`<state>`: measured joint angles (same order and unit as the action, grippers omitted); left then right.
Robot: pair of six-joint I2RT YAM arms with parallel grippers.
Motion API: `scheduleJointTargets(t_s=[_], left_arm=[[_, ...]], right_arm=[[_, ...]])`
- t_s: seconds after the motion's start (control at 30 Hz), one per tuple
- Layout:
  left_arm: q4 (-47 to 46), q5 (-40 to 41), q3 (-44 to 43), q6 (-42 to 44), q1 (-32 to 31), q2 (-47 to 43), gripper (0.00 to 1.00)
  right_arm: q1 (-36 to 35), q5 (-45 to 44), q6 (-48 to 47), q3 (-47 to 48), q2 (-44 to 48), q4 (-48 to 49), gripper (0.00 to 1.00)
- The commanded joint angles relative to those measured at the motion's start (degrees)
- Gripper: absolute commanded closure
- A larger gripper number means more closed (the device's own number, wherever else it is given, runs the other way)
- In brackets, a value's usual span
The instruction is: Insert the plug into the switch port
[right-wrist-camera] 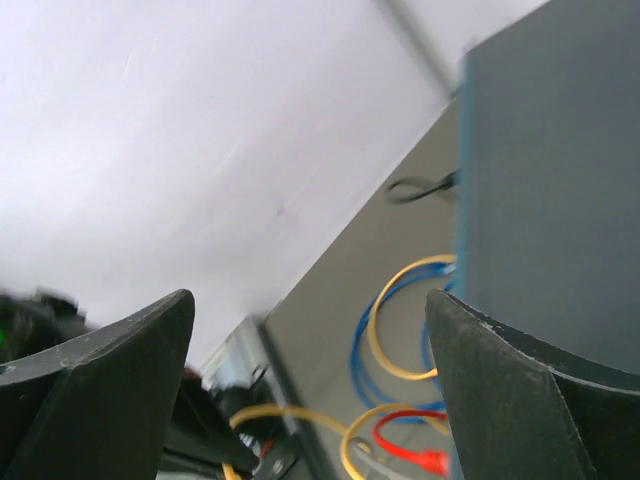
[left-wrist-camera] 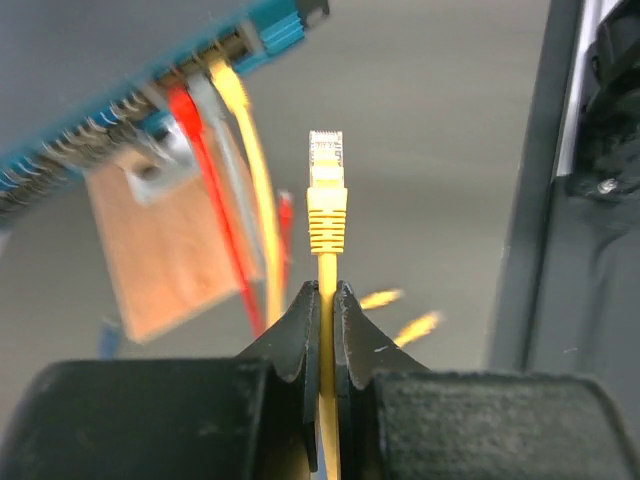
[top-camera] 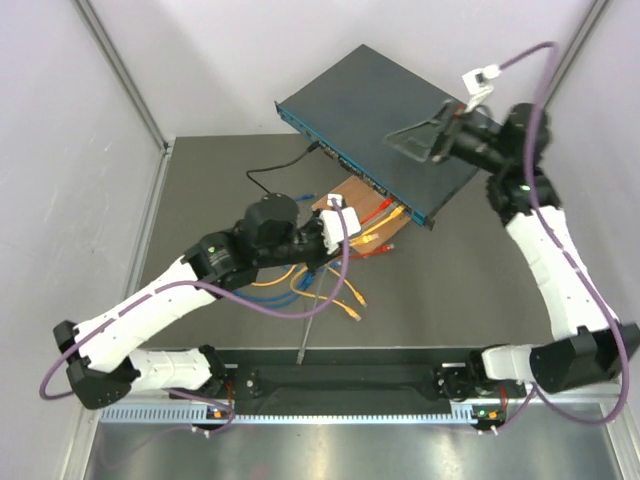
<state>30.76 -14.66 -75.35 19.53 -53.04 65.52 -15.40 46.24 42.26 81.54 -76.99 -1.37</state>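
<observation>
The switch (top-camera: 365,120) is a flat dark teal box at the back, with its socket row (left-wrist-camera: 120,130) facing the left arm. My left gripper (left-wrist-camera: 327,298) is shut on a yellow cable just behind its plug (left-wrist-camera: 326,190). The plug points upward, clear of the sockets and to the right of them. Red, grey and yellow cables (left-wrist-camera: 215,110) sit in sockets. In the top view the left gripper (top-camera: 343,226) is just in front of the switch. My right gripper (top-camera: 418,140) is open over the switch top (right-wrist-camera: 560,200) and holds nothing.
A brown wooden board (left-wrist-camera: 165,250) lies under the switch's front edge. Loose yellow, blue and red cables (top-camera: 320,290) lie on the mat in front of it. A black cable (top-camera: 275,170) runs out to the switch's left. White walls enclose the back and sides.
</observation>
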Motion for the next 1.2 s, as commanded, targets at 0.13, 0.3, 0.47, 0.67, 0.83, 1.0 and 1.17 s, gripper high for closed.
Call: scheduleJointTargets(t_s=[0.13,0.3,0.47,0.67,0.83,1.0,1.17], left_arm=[[-1.5,22.2,-1.9,-26.1,-9.7,4.3,1.00],[-3.0,28.2,-3.7,-29.1,-12.4,9.5,1.00],[-2.7,28.2,-9.2,-30.0,-13.1,15.8,1.00],[-4.9,28.4,-9.2,-30.7,-14.3,17.1,1.00],[-5.0,29.6,-8.9,-31.2,-14.4,17.5,1.00],[-5.9,30.9,-9.1,-30.5,-14.4,17.4,1.00],[-5.8,32.2,-8.9,-31.0,-14.4,17.5,1.00]], right_arm=[[17.9,-7.1,-3.9,-0.3,14.1,-10.9,0.01],[26.9,-7.4,-4.1,-6.6,20.8,-18.7,0.00],[32.2,-2.4,-1.5,-15.7,23.4,-16.4,0.00],[33.8,2.3,9.1,-25.6,22.6,-4.5,0.00],[33.7,1.4,14.2,-30.7,20.6,5.0,0.00],[31.9,1.7,19.6,-35.2,17.1,15.5,0.00],[28.2,1.2,23.6,-37.1,13.4,24.9,0.00]])
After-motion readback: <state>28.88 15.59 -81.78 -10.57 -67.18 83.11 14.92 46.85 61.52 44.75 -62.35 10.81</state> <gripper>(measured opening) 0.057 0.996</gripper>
